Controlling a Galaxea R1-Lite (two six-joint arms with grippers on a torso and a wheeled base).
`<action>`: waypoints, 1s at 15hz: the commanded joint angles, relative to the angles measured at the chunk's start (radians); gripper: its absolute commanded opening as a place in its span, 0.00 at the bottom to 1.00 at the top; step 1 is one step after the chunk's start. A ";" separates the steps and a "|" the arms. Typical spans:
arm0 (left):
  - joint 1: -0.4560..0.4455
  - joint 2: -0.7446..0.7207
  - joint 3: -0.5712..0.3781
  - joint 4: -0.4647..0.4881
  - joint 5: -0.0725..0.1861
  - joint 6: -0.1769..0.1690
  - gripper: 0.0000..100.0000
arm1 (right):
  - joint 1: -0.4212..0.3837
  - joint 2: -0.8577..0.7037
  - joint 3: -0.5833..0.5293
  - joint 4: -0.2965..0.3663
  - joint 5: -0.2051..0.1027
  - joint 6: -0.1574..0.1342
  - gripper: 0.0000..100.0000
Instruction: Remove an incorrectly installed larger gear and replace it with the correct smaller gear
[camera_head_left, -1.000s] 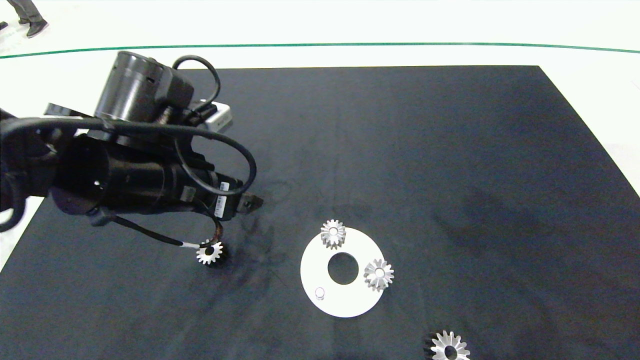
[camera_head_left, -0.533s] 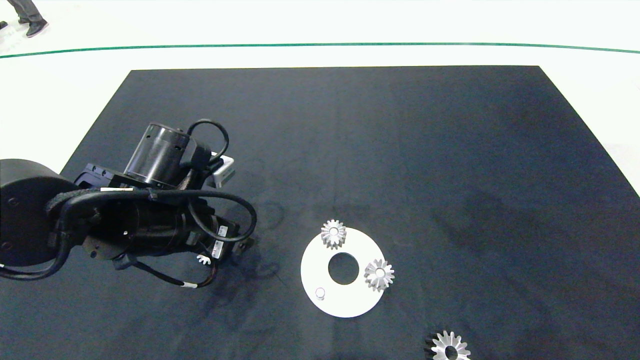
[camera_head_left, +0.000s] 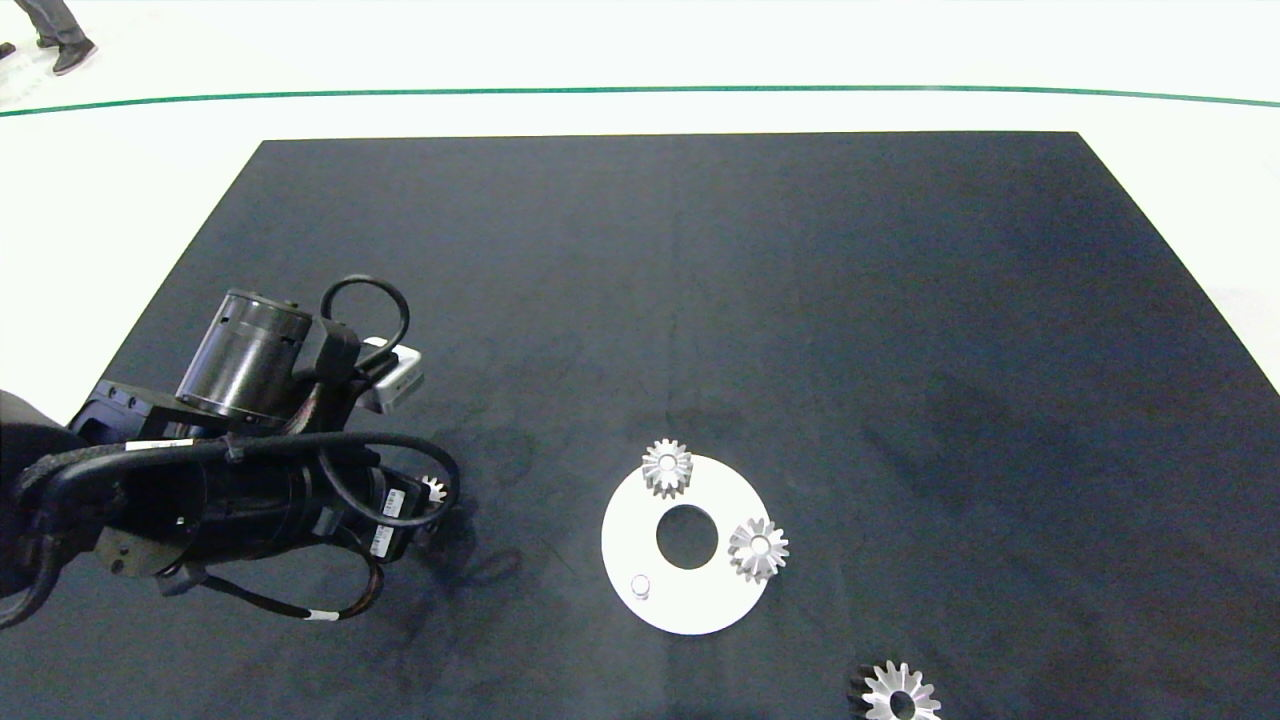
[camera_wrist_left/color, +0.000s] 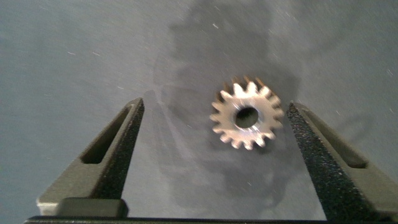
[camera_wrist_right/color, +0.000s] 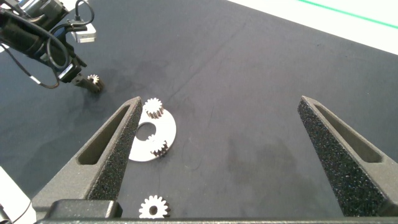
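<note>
I am holding my left hand (camera_wrist_left/color: 214, 149) open over the smaller gear (camera_wrist_left/color: 247, 113), which is lying flat on the dark tabletop (camera_head_left: 700, 280), bore up. The gear is sitting between my fingers (camera_wrist_left/color: 118, 155), close beside one and well apart from the other; I am not touching it. In the head view my arm is covering most of it, with only a few teeth showing (camera_head_left: 433, 488).

My right hand (camera_wrist_right/color: 217, 155) is hanging open, high above the tabletop, idle.

The larger gear (camera_head_left: 898, 692) is lying off the white disc (camera_head_left: 690, 605), near the tabletop's front edge. Two gears with plugged centres (camera_head_left: 666, 466) (camera_head_left: 757, 548) are sitting on the disc, and one bare pin (camera_head_left: 640, 584) is standing free, so the assembly is not yet done.

Handling judgement: solid metal, rigid, dense for its size, smooth and likely slippery. Thin profile leaves little to catch. I am planning to centre first, then pinch across opposite tooth tips, low against the tabletop, keeping it level so the bore can meet the pin.
</note>
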 joint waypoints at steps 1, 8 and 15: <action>0.003 -0.012 0.019 0.001 -0.010 -0.001 0.87 | 0.000 0.005 0.002 -0.001 -0.002 -0.002 1.00; -0.001 -0.004 0.030 -0.013 -0.026 -0.006 0.74 | 0.000 0.005 0.003 -0.001 -0.002 -0.002 1.00; -0.006 0.013 0.029 -0.022 -0.024 -0.006 0.59 | 0.002 0.007 0.009 -0.001 0.005 -0.002 1.00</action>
